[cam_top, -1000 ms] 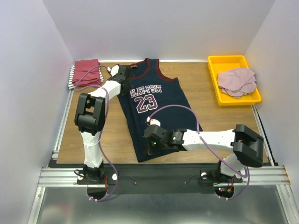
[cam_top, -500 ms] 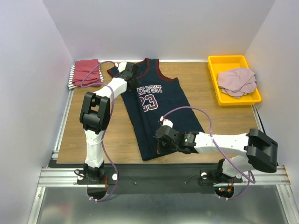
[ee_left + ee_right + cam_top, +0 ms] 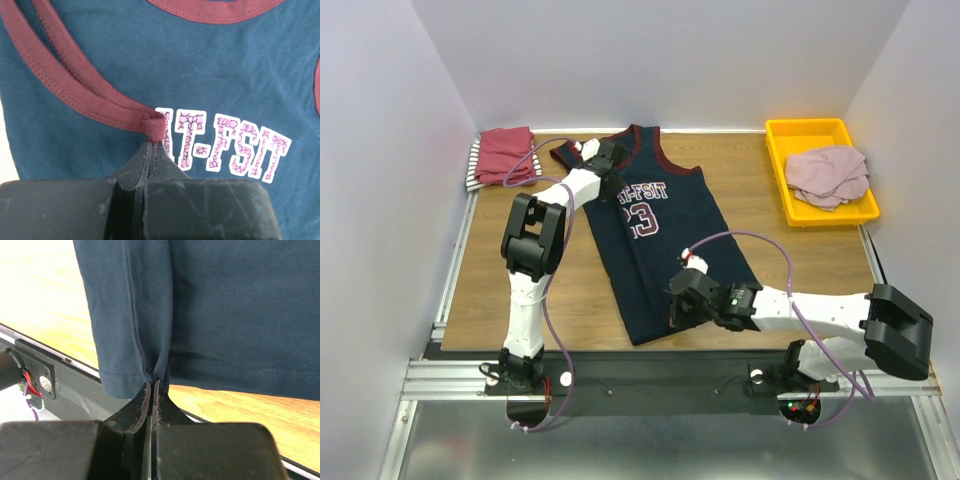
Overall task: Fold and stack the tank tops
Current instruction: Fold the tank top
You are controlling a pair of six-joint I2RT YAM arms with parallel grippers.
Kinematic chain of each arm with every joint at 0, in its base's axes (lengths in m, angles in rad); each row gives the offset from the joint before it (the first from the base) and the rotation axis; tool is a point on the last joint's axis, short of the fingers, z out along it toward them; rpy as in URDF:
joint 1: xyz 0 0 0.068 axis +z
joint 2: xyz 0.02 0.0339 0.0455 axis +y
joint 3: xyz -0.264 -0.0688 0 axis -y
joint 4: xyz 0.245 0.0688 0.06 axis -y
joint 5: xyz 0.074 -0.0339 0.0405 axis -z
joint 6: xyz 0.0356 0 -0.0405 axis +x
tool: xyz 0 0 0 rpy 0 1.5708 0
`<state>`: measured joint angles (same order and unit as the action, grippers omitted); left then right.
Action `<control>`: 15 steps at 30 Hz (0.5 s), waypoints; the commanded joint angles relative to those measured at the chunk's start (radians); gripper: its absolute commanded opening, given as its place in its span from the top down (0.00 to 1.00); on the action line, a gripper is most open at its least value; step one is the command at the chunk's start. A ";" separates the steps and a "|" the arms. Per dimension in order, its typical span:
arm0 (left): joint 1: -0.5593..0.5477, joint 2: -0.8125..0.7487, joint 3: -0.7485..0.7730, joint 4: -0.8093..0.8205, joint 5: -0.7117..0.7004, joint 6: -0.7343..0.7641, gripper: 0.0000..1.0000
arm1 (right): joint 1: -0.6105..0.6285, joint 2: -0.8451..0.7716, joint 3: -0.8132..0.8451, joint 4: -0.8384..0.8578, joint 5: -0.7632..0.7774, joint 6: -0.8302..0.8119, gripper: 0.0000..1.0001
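The navy jersey (image 3: pixel 665 235) with maroon trim and a white-edged maroon number lies mid-table, its left side doubled over toward the right. My left gripper (image 3: pixel 608 163) is shut on the maroon armhole trim (image 3: pixel 100 107) beside the chest lettering, pinching it at the tips (image 3: pixel 154 145). Down at the bottom hem, my right gripper (image 3: pixel 676 308) is shut on a pinch of navy cloth (image 3: pixel 220 315), with the tips (image 3: pixel 155 384) just over the table's near edge. A dark-red top (image 3: pixel 508 152) rests on a striped one (image 3: pixel 473 170) at the back left. A dusty-pink top (image 3: pixel 828 175) lies crumpled in the tray.
The yellow tray (image 3: pixel 775 165) sits at the back right. White walls close in the table on three sides. A metal rail (image 3: pixel 670 375) with the arm bases runs along the near edge, close under the jersey's hem. Purple cables loop from both arms.
Both grippers have moved to the right, carrying the jersey's left edge with them, so the jersey now looks narrower and covers part of the lettering and number.
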<state>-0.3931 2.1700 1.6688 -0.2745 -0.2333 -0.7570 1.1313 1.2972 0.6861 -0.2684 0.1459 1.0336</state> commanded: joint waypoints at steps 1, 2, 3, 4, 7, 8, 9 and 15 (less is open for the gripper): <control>-0.010 -0.010 0.054 0.004 -0.026 -0.010 1.00 | -0.011 -0.038 -0.019 0.024 0.024 0.025 0.99; -0.012 -0.009 0.055 0.006 -0.026 -0.010 1.00 | -0.011 -0.044 -0.022 0.024 0.024 0.029 0.99; -0.013 -0.007 0.057 0.008 -0.026 -0.010 1.00 | -0.013 -0.045 -0.025 0.026 0.024 0.029 0.99; -0.013 -0.007 0.057 0.008 -0.026 -0.010 1.00 | -0.013 -0.047 -0.031 0.024 0.024 0.032 0.98; -0.019 0.001 0.068 0.012 -0.023 -0.008 1.00 | -0.015 -0.050 -0.042 0.024 0.027 0.037 0.98; -0.021 0.004 0.068 0.014 -0.023 -0.008 1.00 | -0.015 -0.052 -0.045 0.024 0.027 0.040 0.98; -0.026 0.005 0.069 0.012 -0.023 -0.008 1.00 | -0.016 -0.056 -0.048 0.024 0.030 0.042 0.98; -0.030 0.013 0.055 0.026 -0.015 -0.015 1.00 | -0.016 -0.076 -0.069 0.023 0.044 0.059 0.91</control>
<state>-0.4183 2.1796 1.6917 -0.2733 -0.2329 -0.7620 1.1187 1.2526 0.6273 -0.2600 0.1616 1.0702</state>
